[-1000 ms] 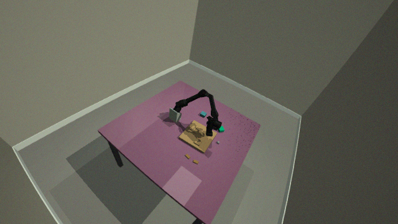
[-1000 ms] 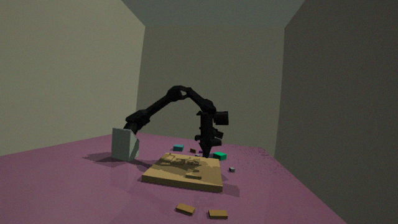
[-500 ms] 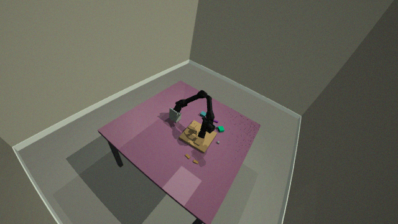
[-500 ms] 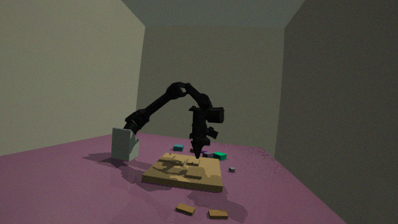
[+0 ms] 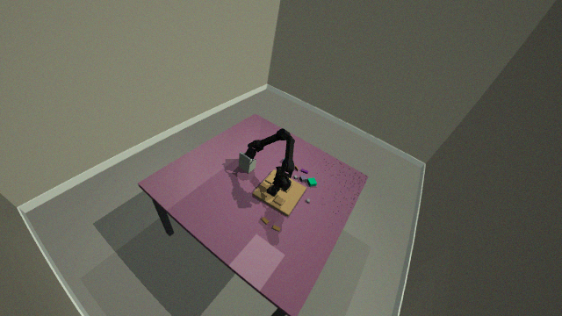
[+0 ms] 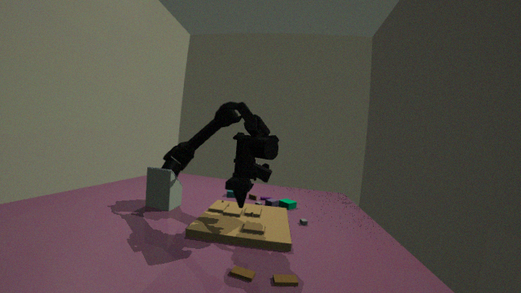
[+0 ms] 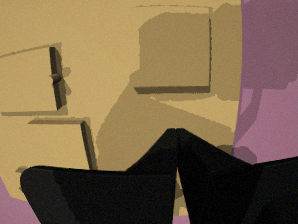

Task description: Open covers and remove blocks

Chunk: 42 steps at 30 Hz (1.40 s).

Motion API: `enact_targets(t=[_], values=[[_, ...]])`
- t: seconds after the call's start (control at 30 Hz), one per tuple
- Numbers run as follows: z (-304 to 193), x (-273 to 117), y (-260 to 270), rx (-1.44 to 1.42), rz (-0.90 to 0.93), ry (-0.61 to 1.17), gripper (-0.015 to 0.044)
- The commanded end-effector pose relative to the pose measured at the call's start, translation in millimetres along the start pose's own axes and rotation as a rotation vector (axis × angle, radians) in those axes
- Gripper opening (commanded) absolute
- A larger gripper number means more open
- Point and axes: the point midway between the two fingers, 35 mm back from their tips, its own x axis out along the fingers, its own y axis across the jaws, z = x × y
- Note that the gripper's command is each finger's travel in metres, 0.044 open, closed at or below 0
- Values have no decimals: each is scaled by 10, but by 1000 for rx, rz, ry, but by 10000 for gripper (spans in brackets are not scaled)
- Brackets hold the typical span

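The tan puzzle board (image 5: 296, 196) (image 6: 278, 229) (image 7: 100, 22) lies flat on the table. Several raised tan covers stand on it: one cover (image 5: 278, 200) (image 6: 253, 228) (image 7: 175, 55) near the front edge, and a row at the back with a left cover (image 6: 218, 207), a middle cover (image 6: 233, 212) and a right cover (image 6: 253, 212). The wrist view shows a dark notch or knob on the edge of one cover (image 7: 27, 82). No open well or block in a well can be made out. My gripper (image 6: 241, 207) (image 7: 174, 136) is shut and empty, pointing down low over the board, between the front cover and the back row.
Beyond the board lie a green block (image 5: 312, 182) (image 6: 288, 203), a grey-purple block (image 6: 272, 202), a purple piece (image 5: 304, 171), a teal block (image 6: 230, 194) and a small pale cube (image 5: 308, 200) (image 6: 304, 221). Two brown slabs (image 5: 264, 220) (image 6: 285, 280) lie in front.
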Motion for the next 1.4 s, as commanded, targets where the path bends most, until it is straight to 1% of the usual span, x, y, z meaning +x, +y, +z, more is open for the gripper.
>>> enact_targets(t=[0.0, 0.6, 1.37], values=[[-14, 8, -13, 3, 4, 6, 0], [-14, 18, -14, 3, 4, 6, 0], [-6, 242, -19, 3, 4, 5, 0]])
